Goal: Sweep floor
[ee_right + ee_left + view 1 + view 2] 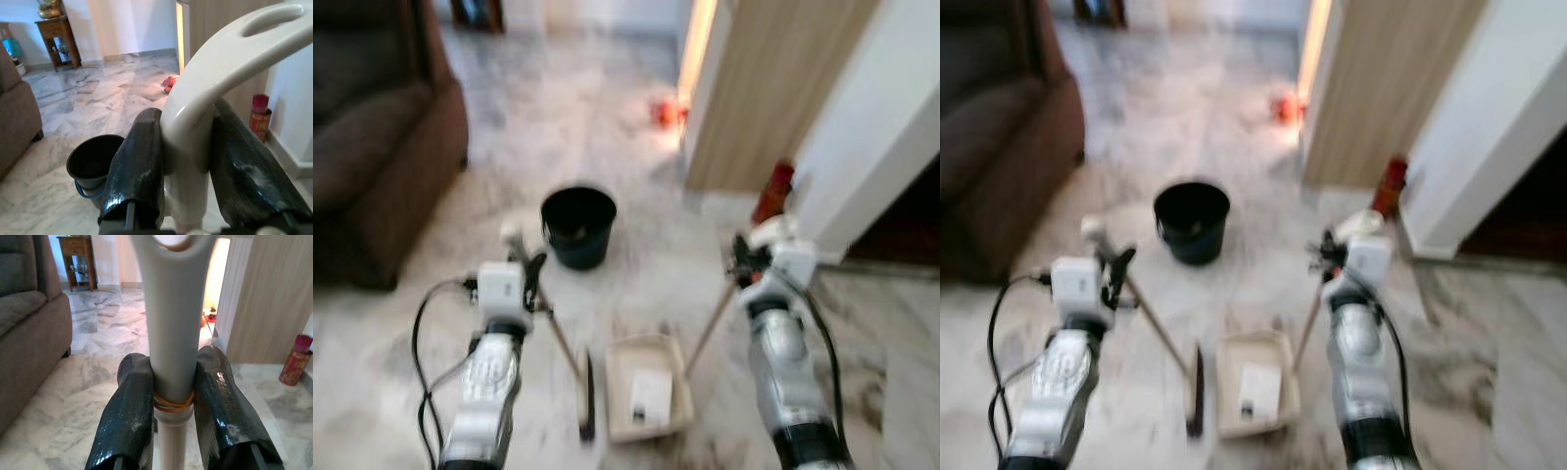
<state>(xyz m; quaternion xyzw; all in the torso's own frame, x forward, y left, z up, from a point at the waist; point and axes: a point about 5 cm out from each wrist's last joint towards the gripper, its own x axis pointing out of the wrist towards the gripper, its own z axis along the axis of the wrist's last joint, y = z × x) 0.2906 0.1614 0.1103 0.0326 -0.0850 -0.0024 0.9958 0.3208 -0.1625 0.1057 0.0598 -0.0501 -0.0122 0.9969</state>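
Observation:
My left gripper (530,277) is shut on the pale handle of a broom (172,333); its thin stick slants down to the dark brush head (586,397) on the marble floor. My right gripper (744,257) is shut on the cream handle of a dustpan (215,73). The stick of that handle runs down to the cream dustpan tray (647,387), which lies on the floor just right of the brush head. A white scrap of paper (651,397) lies inside the tray. Both eye views are blurred.
A black bucket (578,225) stands on the floor ahead of the dustpan. A brown sofa (372,147) fills the left side. A wooden door panel (773,88) and white wall stand at right, with a red cylinder (773,191) at their foot. An orange object (664,111) lies far ahead.

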